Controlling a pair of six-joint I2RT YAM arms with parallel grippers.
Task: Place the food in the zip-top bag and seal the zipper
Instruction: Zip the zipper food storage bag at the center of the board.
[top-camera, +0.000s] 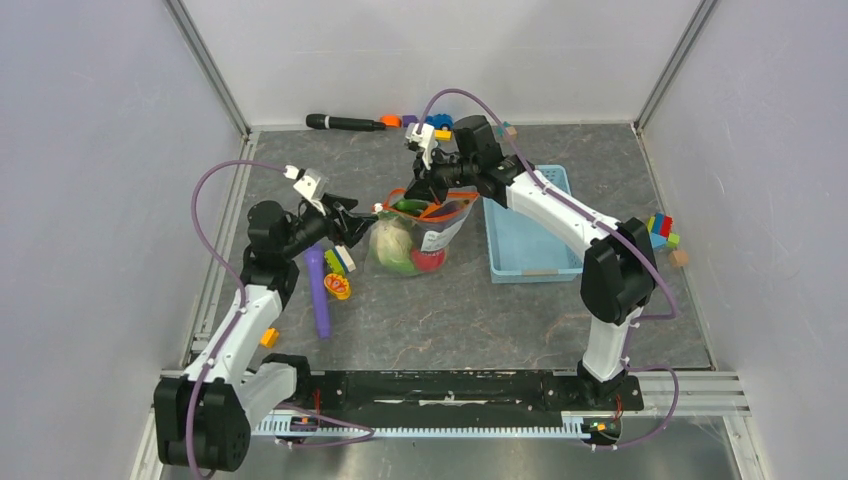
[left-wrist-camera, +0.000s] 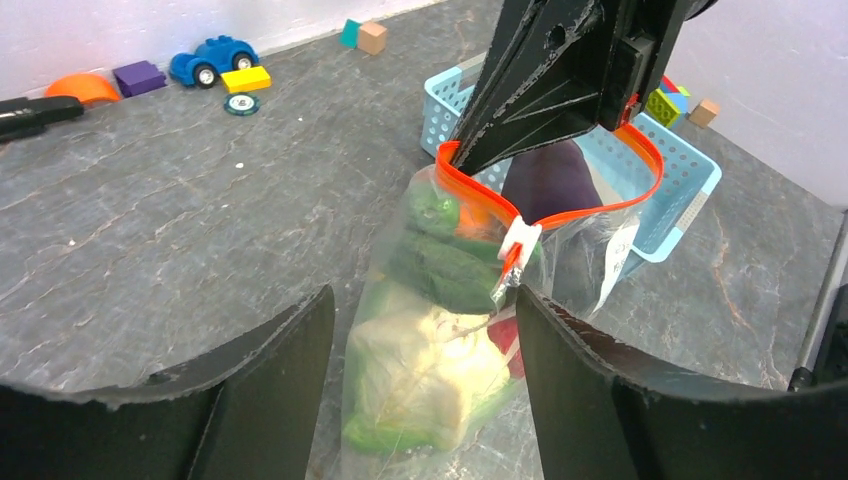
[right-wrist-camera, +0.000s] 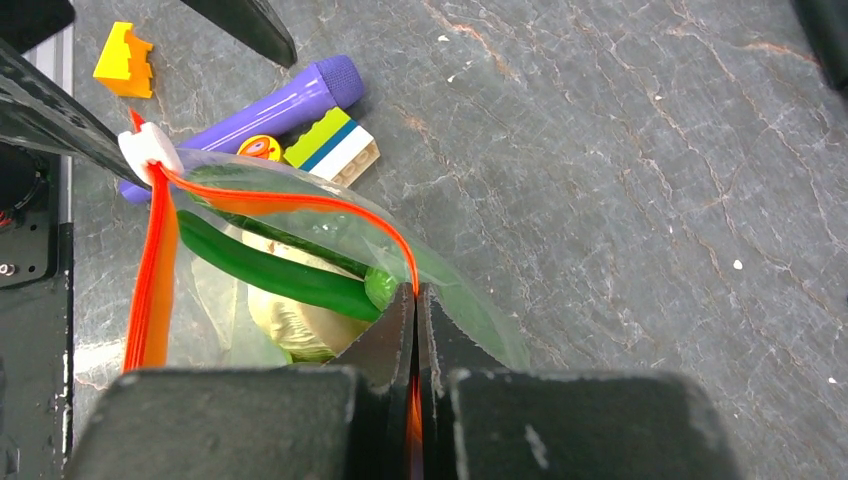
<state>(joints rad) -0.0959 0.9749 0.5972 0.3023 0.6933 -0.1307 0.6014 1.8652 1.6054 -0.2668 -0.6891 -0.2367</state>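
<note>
The clear zip-top bag (top-camera: 440, 235) stands on the table's middle, mouth partly open. Inside it are a pale green cabbage (left-wrist-camera: 430, 370), a green cucumber (right-wrist-camera: 280, 270), a purple eggplant (left-wrist-camera: 550, 185) and a red piece (top-camera: 430, 260). My right gripper (right-wrist-camera: 415, 290) is shut on the orange-red zipper (right-wrist-camera: 290, 200) at the bag's far end and holds that edge up. The white slider (left-wrist-camera: 520, 240) sits at the near end of the strip. My left gripper (left-wrist-camera: 422, 300) is open, its jaws on either side of the bag's near end, just below the slider.
A light blue basket (top-camera: 525, 225) stands right of the bag. A purple stick (top-camera: 318, 290), a green-and-white block (right-wrist-camera: 335, 145) and a small yellow-red round piece (top-camera: 337, 287) lie left of it. Toy blocks, a blue car (left-wrist-camera: 212, 60) and a black microphone (top-camera: 345, 122) line the back wall.
</note>
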